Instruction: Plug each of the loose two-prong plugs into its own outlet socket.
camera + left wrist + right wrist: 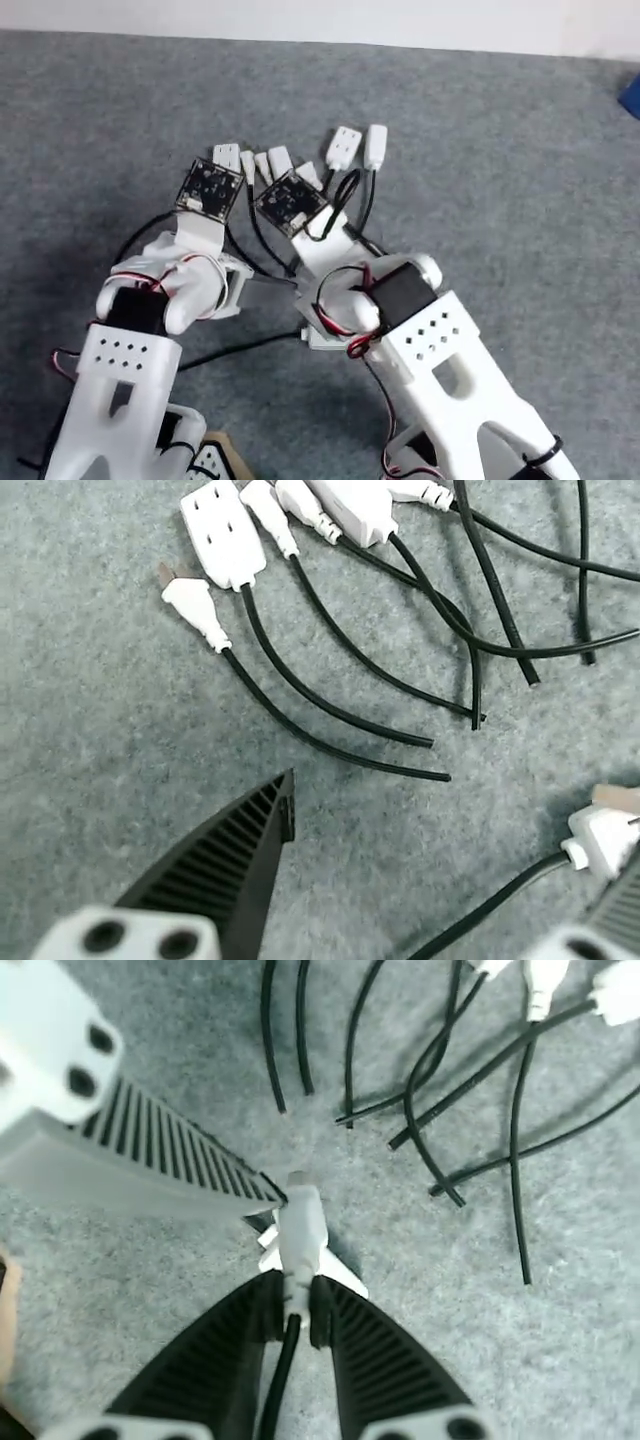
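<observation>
**High view.** We find the left arm [165, 290] and the right arm [400, 300] extended side by side, their wrists close together. Ahead of them, toward the far edge of the tabletop [520, 200] at about mid-width, lies a cluster of white plugs and sockets [345, 147]. Black cords [350, 200] trail back under the arms.

**Left wrist view.** The left tool [450, 840] stands spread wide and grips nothing. An outlet block [222, 535] lies with its slots bare. A loose plug [195, 605] lies just beside it, prongs exposed, not inserted. Further white plug bodies [285, 510] sit next to the block; we cannot tell whether any is seated. The held plug [600, 838] shows close by one side of this tool.

**Right wrist view.** The right tool [295, 1295] is pinching the held plug [300, 1225] at its cord end, with the front end pointing away from the tool. A ribbed finger [150, 1155] of the left tool ends at that front end; whether it is touching or just beside, we cannot tell.

**Progress.** We see no plug in a socket. One plug is in hand and at least one lies loose, so in our judgement all the insertions are left to do.
</observation>
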`<control>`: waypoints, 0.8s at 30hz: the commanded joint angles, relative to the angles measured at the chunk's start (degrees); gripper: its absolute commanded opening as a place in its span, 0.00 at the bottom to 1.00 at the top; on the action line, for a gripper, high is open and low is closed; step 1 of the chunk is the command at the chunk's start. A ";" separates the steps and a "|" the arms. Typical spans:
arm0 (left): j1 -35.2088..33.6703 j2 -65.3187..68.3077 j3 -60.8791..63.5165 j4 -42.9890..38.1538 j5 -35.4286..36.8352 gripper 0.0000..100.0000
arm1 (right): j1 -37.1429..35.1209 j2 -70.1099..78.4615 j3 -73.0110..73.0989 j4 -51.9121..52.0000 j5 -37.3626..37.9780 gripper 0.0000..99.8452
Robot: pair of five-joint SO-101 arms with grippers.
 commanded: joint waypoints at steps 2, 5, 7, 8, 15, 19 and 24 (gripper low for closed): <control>-0.66 -0.48 0.66 -2.81 0.09 0.46 | 1.36 -1.10 -2.77 3.74 0.79 0.01; -0.92 -0.66 0.48 -2.90 0.35 0.46 | 1.54 -1.10 0.48 4.79 0.44 0.01; -0.92 -0.66 0.66 -3.78 0.70 0.46 | 1.54 -1.10 3.82 5.05 0.09 0.01; -1.10 -0.48 0.84 -4.31 1.93 0.46 | 1.54 -1.10 4.97 5.14 -1.41 0.01; -6.11 -0.22 1.89 -6.33 6.51 0.46 | 3.21 -1.01 6.55 9.36 -7.47 0.01; -6.20 -0.22 6.55 -12.40 7.74 0.46 | 7.25 -0.92 5.58 13.93 -7.38 0.01; -6.29 -0.22 11.38 -18.20 7.74 0.46 | 9.63 4.70 2.33 17.01 -7.74 0.01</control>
